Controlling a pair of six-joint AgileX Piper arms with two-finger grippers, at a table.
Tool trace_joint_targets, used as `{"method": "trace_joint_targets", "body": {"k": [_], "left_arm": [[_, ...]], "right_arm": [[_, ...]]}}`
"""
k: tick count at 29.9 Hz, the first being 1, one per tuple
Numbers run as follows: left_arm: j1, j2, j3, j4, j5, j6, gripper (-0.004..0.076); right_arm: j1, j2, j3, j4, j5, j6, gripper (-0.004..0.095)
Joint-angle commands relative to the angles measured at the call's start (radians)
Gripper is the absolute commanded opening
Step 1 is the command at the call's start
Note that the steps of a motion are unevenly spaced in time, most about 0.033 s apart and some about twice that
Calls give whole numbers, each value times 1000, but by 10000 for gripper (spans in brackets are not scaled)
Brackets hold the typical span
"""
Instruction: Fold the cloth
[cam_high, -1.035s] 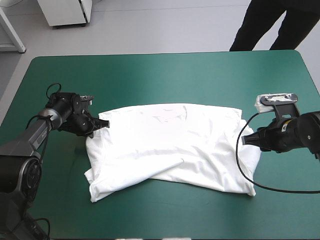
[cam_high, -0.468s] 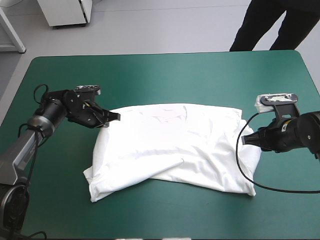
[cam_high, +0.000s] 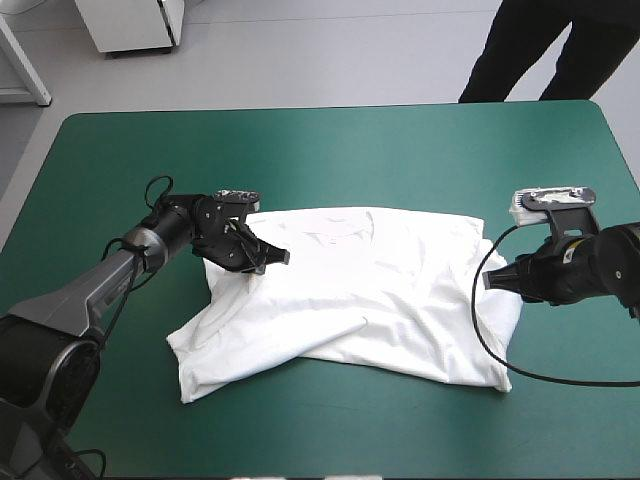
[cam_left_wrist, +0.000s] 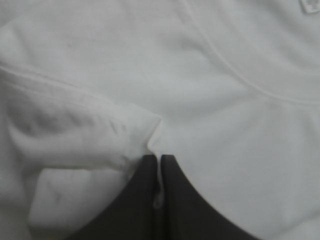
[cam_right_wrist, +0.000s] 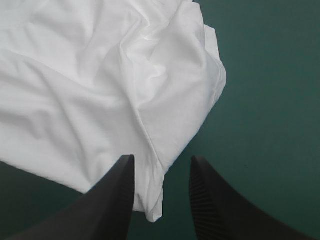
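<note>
L side first. My left gripper (cam_high: 270, 258), two broad black fin-shaped fingers, sits on the shirt's left shoulder area, tips toward mid-table. In the left wrist view the left gripper (cam_left_wrist: 160, 159) is pinched to one pointed arch w/ a thin white strip of fabric caught in the slit btwn the fingers, so it's clamped on the white short-sleeved T-shirt (cam_high: 380, 290) of soft, thin cloth. Just ahead of the fingertips the T-shirt (cam_left_wrist: 210, 80) peaks into a small fold. Beside that is a puffy rolled edge w/ shallow wrinkles, and farther ahead a curved stitched seam crosses smooth fabric.

Mid-table the shirt lies mostly flat on the matte teal-green cover (cam_high: 300, 150), roughly rectangular, w/ a diagonal flap folded over along its near edge.

R side: the right gripper (cam_high: 492, 280) is raised over the shirt's right edge. In the right wrist view the right gripper (cam_right_wrist: 161, 159) has its fingers standing apart, moderate gap, one inner face ribbed. A rounded, creased corner of the T-shirt (cam_right_wrist: 75, 75) lies btwn and ahead of them. Bare cover (cam_right_wrist: 270, 100) is beside the ribbed finger.
</note>
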Motion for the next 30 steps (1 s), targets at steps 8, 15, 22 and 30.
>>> {"method": "trace_joint_targets", "body": {"k": [8, 15, 22, 30], "left_arm": [[-2, -5, -25, -12, 46, 48, 286], [-2, -29, -29, -18, 90, 48, 501], [-2, -82, -93, 8, 124, 48, 461], [0, -179, -178, 156, 238, 20, 456]], "right_arm": [[-1, -16, -34, 1, 1, -3, 348], [-20, 18, -34, -6, 1, 37, 361], [-198, 124, -34, 83, -46, 8, 429], [-240, 276, -34, 129, -84, -30, 433]]}}
